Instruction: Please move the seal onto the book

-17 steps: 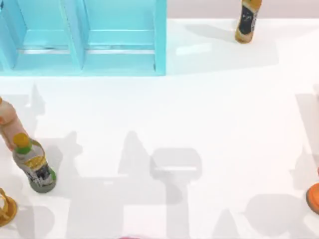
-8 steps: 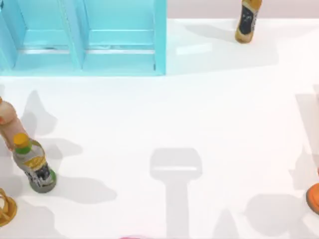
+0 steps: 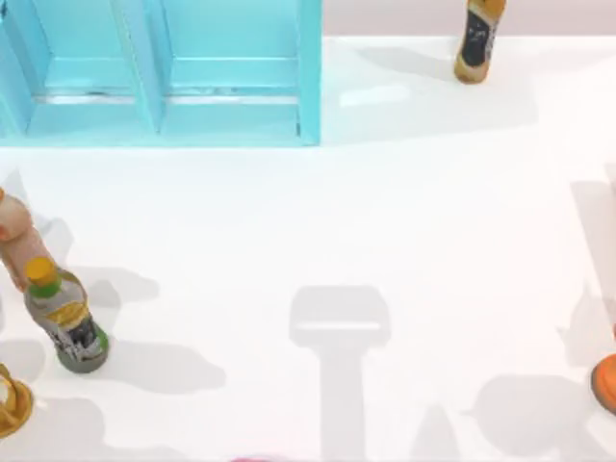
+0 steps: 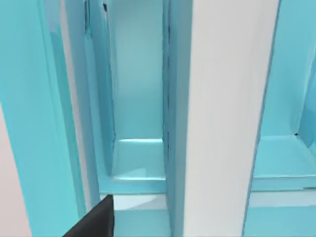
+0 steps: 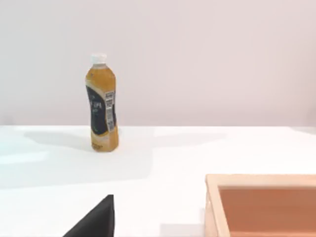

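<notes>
The seal and the book are out of view. In the left wrist view a black corner of my left gripper [image 4: 94,223] sits close in front of the light-blue shelf unit [image 4: 138,123], facing its compartments. In the right wrist view a black corner of my right gripper [image 5: 96,221] hangs low over the white table [image 5: 148,163], facing the back wall.
The shelf unit [image 3: 164,72] fills the back left. An amber tea bottle [image 3: 478,38] [image 5: 102,103] stands at the back right. A yellow-capped bottle [image 3: 65,318] and a pinkish bottle [image 3: 14,241] stand at the left edge. A wooden box [image 5: 261,202] lies near my right gripper.
The arm shadows on the table's left half have shrunk and drawn back toward the left edge. The bottles and the shelf unit have not moved.
</notes>
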